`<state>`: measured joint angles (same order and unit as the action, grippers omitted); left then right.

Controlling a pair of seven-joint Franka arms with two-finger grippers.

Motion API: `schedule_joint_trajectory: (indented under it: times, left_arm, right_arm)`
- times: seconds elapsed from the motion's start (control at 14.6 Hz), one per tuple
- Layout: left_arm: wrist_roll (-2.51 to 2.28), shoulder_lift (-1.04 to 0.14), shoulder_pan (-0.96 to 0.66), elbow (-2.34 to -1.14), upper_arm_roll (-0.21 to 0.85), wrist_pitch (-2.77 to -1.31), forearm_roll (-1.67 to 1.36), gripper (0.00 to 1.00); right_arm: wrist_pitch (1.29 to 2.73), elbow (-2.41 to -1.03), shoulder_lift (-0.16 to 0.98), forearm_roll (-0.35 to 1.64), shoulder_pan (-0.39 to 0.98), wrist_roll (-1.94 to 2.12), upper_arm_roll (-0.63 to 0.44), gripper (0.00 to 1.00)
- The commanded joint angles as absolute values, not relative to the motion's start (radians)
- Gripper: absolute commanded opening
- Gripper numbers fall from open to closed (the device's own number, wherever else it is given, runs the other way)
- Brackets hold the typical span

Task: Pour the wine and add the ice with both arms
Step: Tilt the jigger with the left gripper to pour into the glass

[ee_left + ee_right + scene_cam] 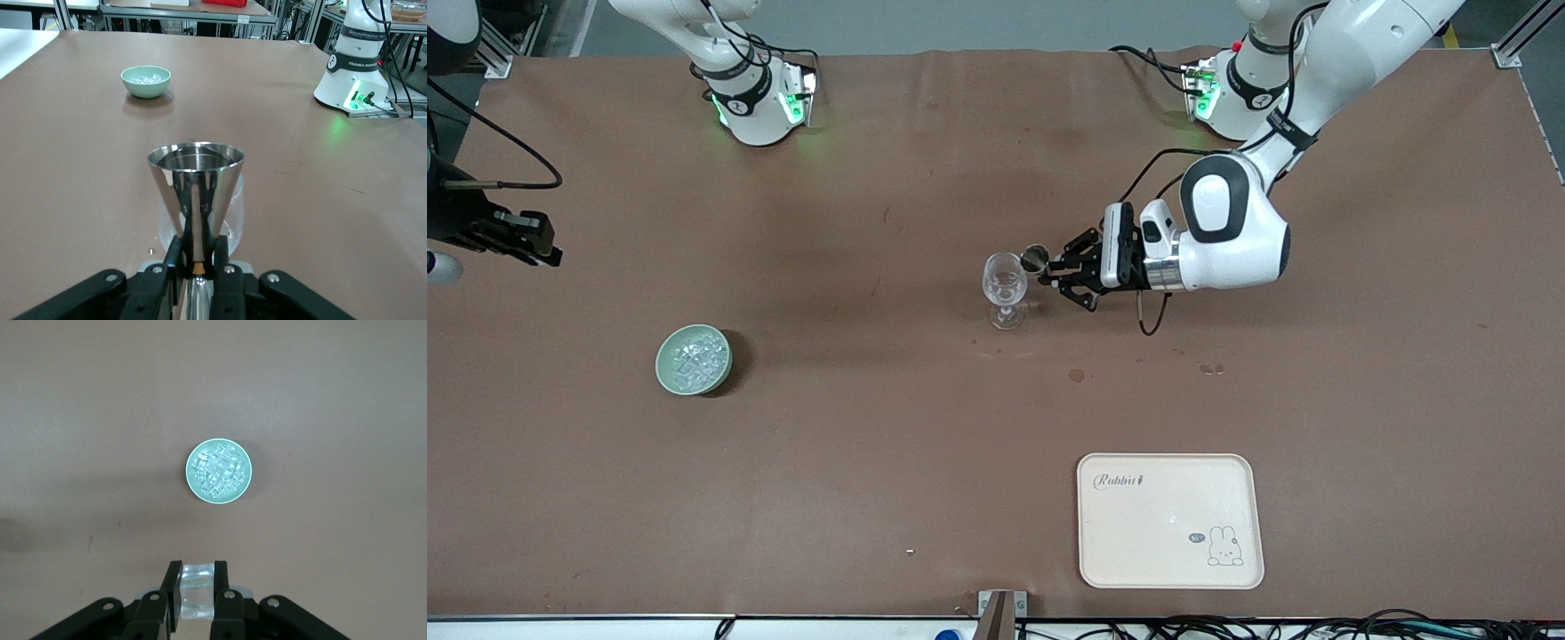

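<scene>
The left gripper pinches a steel measuring cup beside the wine glass at mid-bench. The right gripper, above the bench's edge, clamps one ice cube. The remaining ice fills a green bowl. A cream tray lies nearer the camera.

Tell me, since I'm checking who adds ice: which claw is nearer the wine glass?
Left. The left claw holds a metal jigger beside the wine glass; the right claw waits, gripping an ice cube.
</scene>
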<state>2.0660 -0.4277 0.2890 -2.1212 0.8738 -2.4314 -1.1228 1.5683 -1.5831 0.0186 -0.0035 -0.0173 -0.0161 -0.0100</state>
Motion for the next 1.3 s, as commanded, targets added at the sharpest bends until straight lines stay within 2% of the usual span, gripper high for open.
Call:
schedule_joint_trajectory:
  times: [0.0,0.48,0.96,1.24]
  left_arm:
    - [2.033,-0.339,0.281,-2.167,0.885,-2.444,-1.150,0.00]
    - [1.962,-0.339,0.241,-2.168,0.885,-2.513,-1.143,0.00]
    - [1.924,-0.339,0.224,-2.168,0.884,-2.522,-1.135,0.00]
    - [1.804,-0.325,0.225,-2.166,0.884,-2.522,-1.016,0.00]
  right_arm:
    - [1.575,-1.615,-0.012,-0.002,-0.025,-0.015,-0.003,0.11]
    - [1.586,-1.612,-0.009,-0.002,-0.028,-0.014,-0.005,0.09]
    - [1.605,-1.614,-0.005,0.000,-0.023,-0.014,-0.003,0.09]
    - [1.605,-1.612,-0.006,0.000,-0.020,-0.012,-0.002,0.09]
